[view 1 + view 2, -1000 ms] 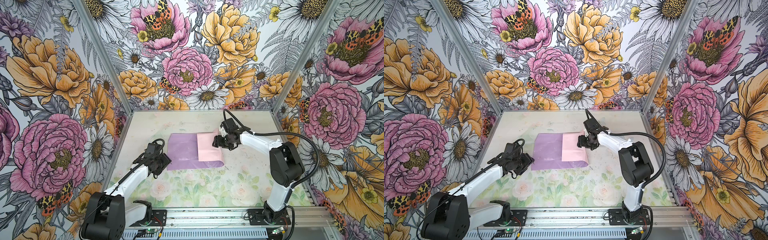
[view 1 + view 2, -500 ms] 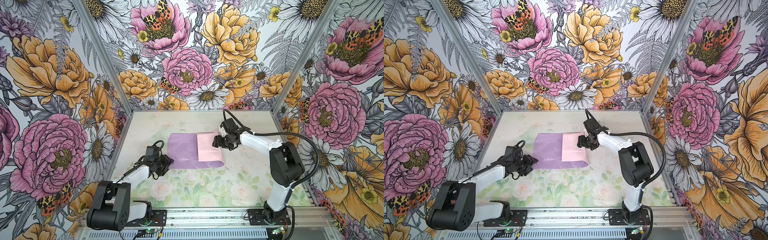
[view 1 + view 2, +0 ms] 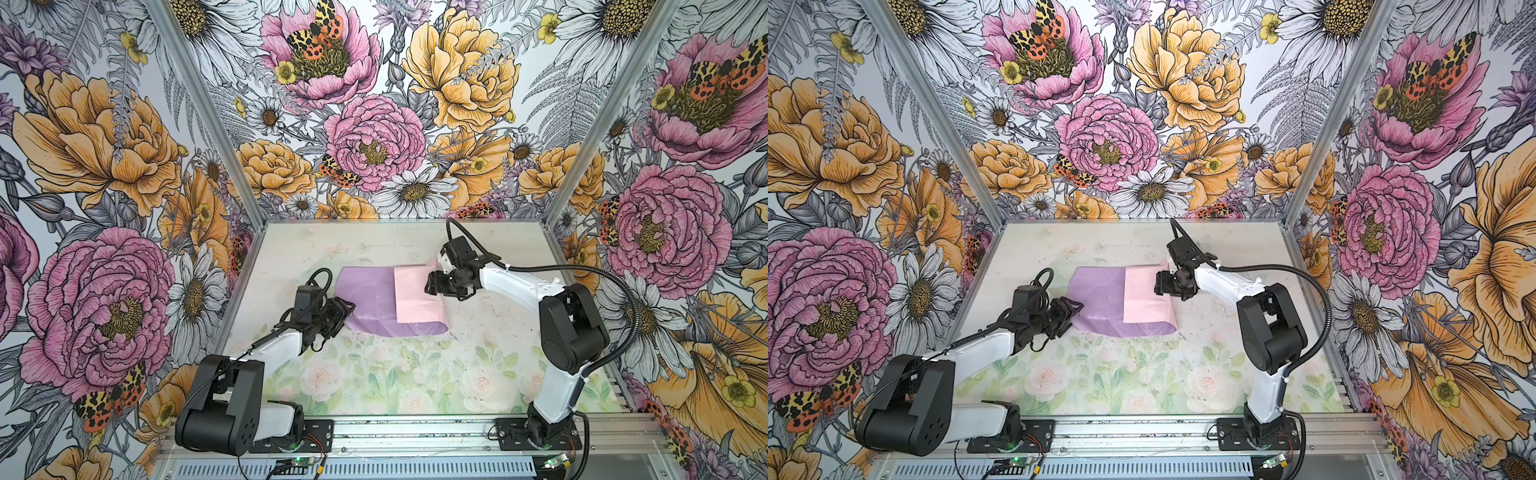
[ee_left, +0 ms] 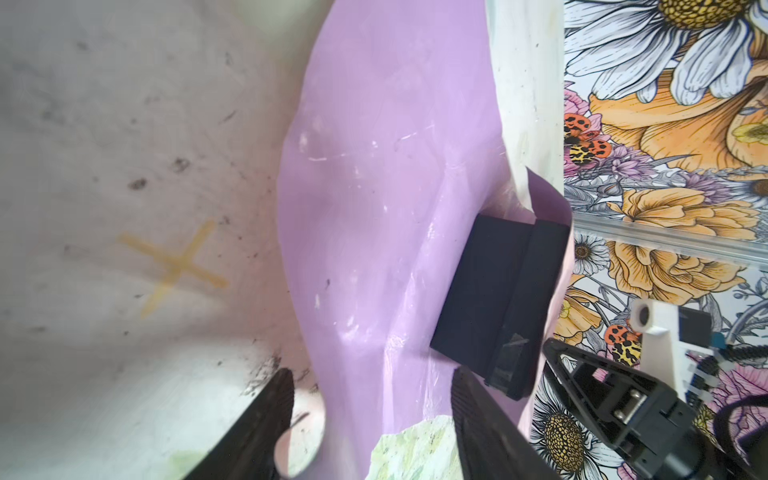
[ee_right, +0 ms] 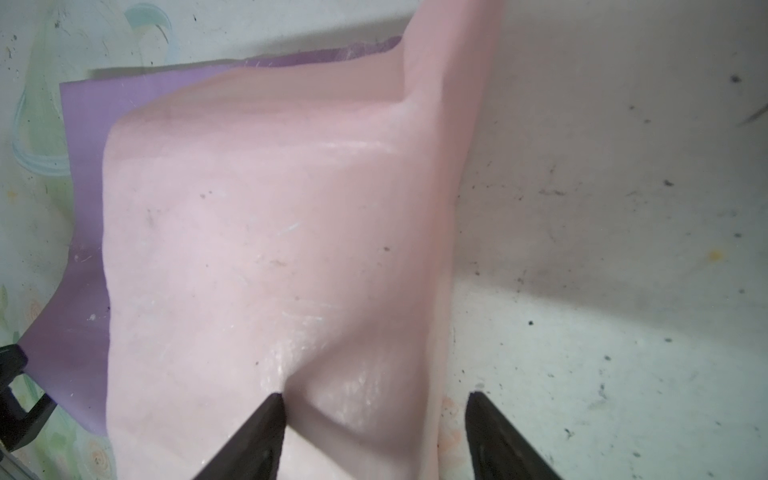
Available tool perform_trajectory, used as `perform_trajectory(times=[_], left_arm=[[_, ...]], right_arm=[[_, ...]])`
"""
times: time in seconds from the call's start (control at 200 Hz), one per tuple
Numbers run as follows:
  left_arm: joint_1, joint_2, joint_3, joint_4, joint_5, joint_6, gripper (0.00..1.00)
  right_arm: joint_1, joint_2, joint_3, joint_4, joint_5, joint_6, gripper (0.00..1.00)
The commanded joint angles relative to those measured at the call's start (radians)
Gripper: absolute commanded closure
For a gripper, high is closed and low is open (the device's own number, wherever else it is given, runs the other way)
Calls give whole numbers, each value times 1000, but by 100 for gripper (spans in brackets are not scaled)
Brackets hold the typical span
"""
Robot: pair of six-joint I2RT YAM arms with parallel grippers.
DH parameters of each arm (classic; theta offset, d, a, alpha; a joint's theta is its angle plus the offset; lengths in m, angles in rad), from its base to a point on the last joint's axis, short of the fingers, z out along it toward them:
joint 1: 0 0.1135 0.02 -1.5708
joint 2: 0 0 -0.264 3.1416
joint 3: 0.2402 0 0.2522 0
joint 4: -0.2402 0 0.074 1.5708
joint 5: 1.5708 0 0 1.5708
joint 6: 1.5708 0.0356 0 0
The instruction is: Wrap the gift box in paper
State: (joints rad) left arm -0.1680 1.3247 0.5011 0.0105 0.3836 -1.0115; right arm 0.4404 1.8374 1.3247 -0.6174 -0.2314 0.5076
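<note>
Tabletop [image 3: 374, 374]: L pincer [image 3: 348, 308], jaws apart, moved up to paper [image 3: 370, 295] edge; R pincer [image 3: 430, 286] unmoved, wide.

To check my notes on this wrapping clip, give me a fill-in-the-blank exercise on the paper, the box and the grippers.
1. The paper is lilac, but its folded-over part shows a pale ____ face.
2. The dark gift box shows only in the ____ wrist view; in both top views the paper hides it.
3. The right gripper and the left gripper both have their jaws ____.

Missing words: pink; left; open.
</note>
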Motion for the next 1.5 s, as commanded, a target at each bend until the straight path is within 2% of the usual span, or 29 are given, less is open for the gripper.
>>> perform_trajectory(times=[0.0, 0.235, 0.295, 0.35, 0.44, 0.625, 0.776, 0.956, 1.146, 1.331, 1.496], left_arm=[[-7, 6, 18, 77, 0, 27, 40], [-30, -19, -4, 139, 17, 42, 40], [-29, -14, 3, 98, -7, 38, 44], [-31, -15, 0, 73, -14, 44, 52], [-36, -46, -1, 1, -58, 50, 71], [-55, -134, 19, -87, -111, 118, 100], [-98, -172, 74, -88, -80, 220, 100], [-226, -141, 201, -135, -47, 390, 100], [-349, -44, 315, -140, 18, 499, 100], [-422, 93, 409, -142, 116, 556, 100], [-467, 204, 508, -205, 115, 583, 100]], right_arm=[[14, -13, -22, -44, 35, -18, 30], [15, -12, -23, -44, 33, -20, 30], [15, -12, -24, -43, 34, -20, 30], [15, -15, -27, -44, 36, -20, 30], [16, -15, -32, -44, 40, -21, 30], [15, -7, -33, -44, 34, -18, 30], [14, -6, -30, -34, 15, -16, 30], [12, -1, -32, -24, 0, -8, 30], [11, -4, -40, -12, -12, 0, 31], [6, -7, -42, 5, -29, 6, 31], [0, -23, -48, 25, -45, 14, 31]])
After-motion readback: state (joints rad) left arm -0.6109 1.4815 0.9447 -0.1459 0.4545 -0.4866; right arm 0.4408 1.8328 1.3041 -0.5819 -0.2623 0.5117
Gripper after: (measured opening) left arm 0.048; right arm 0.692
